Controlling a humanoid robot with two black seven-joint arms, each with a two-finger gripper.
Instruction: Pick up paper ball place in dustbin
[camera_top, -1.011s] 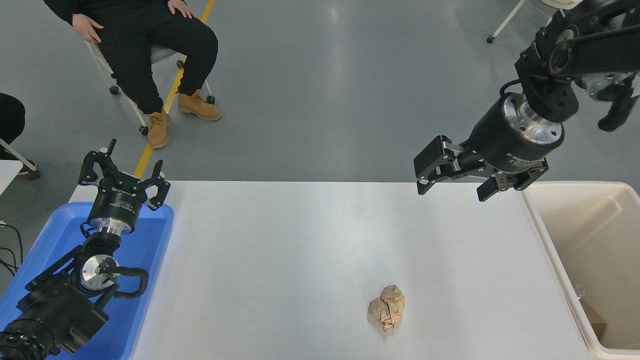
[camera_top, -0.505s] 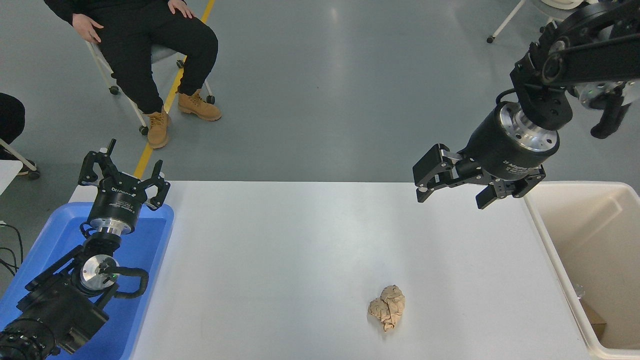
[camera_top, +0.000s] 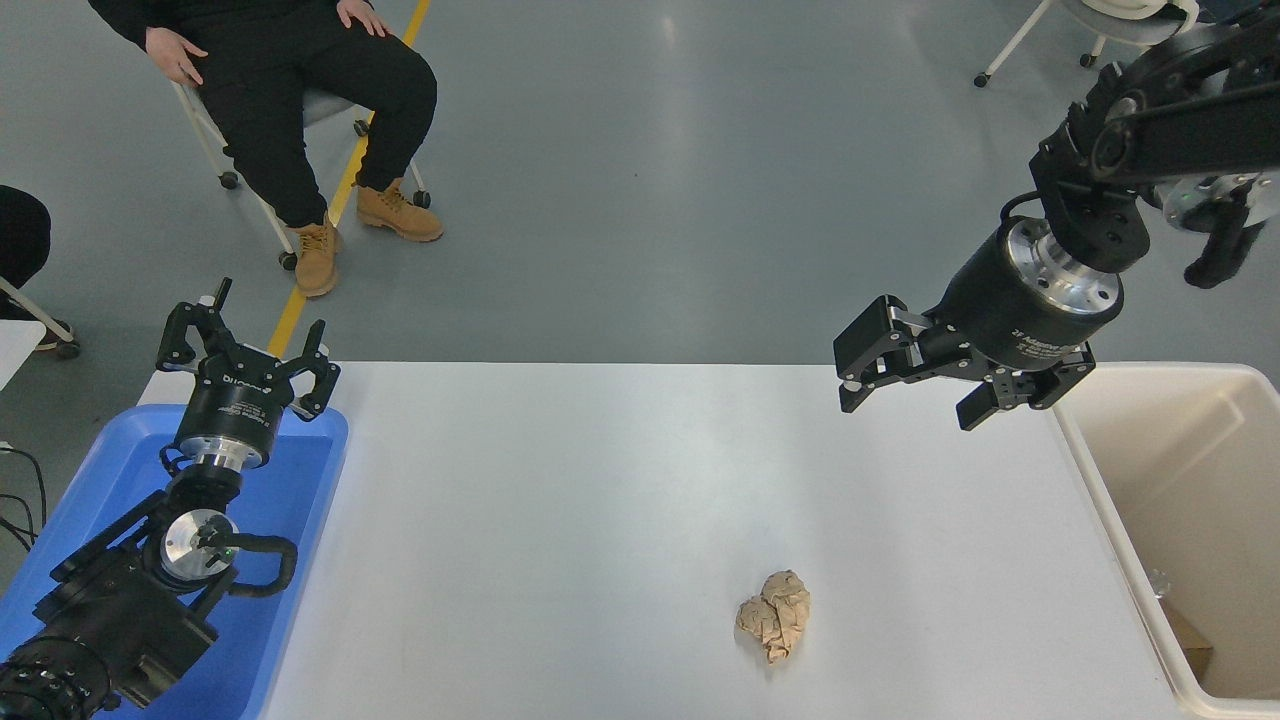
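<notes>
Paper ball (camera_top: 774, 627): a lumpy wad of crumpled tan-brown paper lying free on the white table (camera_top: 600, 520), low in the frame and right of centre, with nothing touching it.
Dustbin (camera_top: 1085, 470): a deep cream-beige bin at the right edge of the frame, beside the table's right end; its right side and near end are cut off by the frame. Something small and brown lies at the bottom of it, too cut off to identify.
Right gripper (camera_top: 908, 398): hangs at the upper right over the table's far edge, just left of the dustbin's rim, fingers spread apart and holding nothing; it is well apart from the paper ball. Its arm runs out of the frame at the right edge.
Left gripper (camera_top: 245, 345): parked at the lower left above the blue tray (camera_top: 310, 480), fingers spread and empty; the arm hides much of the tray.
Person (camera_top: 290, 110): seated on a chair at the upper left, in black clothes and tan boots, cut off at the top of the frame.
</notes>
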